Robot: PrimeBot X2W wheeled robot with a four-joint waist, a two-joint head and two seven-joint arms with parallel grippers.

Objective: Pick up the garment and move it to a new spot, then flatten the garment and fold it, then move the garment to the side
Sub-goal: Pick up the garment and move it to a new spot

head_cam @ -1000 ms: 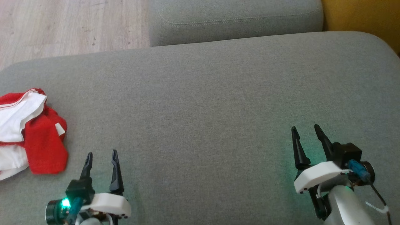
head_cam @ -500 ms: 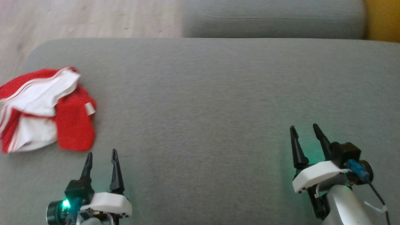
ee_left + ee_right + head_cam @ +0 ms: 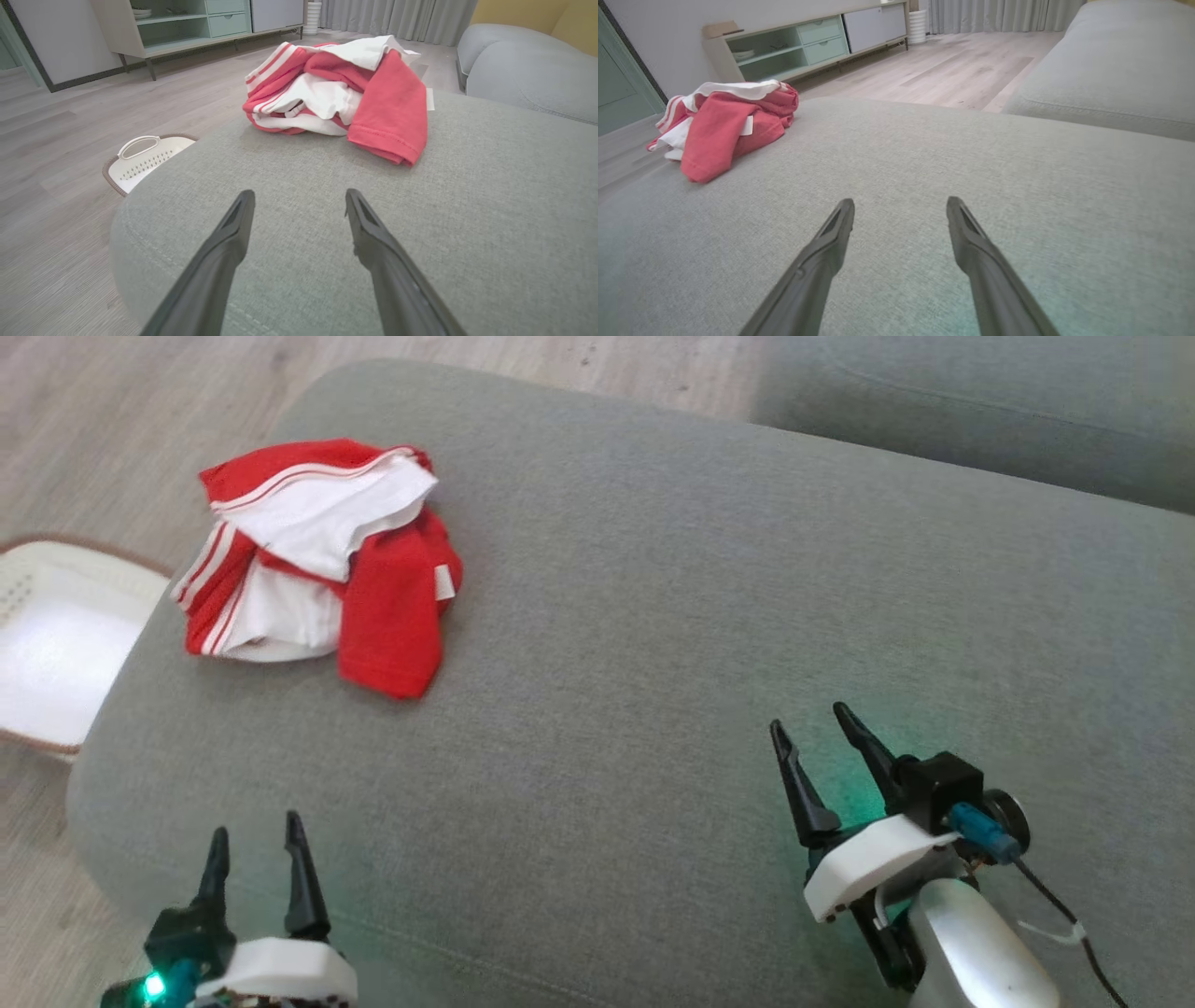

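A crumpled red and white garment [image 3: 322, 560] lies in a heap near the far left corner of the grey sofa cushion [image 3: 653, 644]. The left wrist view has the garment [image 3: 345, 93] straight ahead of my left gripper [image 3: 299, 198], a short way off. My left gripper [image 3: 254, 835] hovers open over the cushion's near left edge, nothing between its fingers. My right gripper [image 3: 812, 728] stands open over the near right of the cushion, far from the garment [image 3: 724, 126], which sits at the upper left of its wrist view [image 3: 900, 207].
A white laundry basket [image 3: 56, 644] stands on the wooden floor to the left of the cushion, its handle [image 3: 140, 144] just past the cushion's edge. A second grey cushion [image 3: 980, 420] lies behind. A low cabinet [image 3: 803, 46] stands against the far wall.
The head camera has turned left, so the garment now sits further right and higher in view and the basket has appeared. Both grippers stay open and empty.
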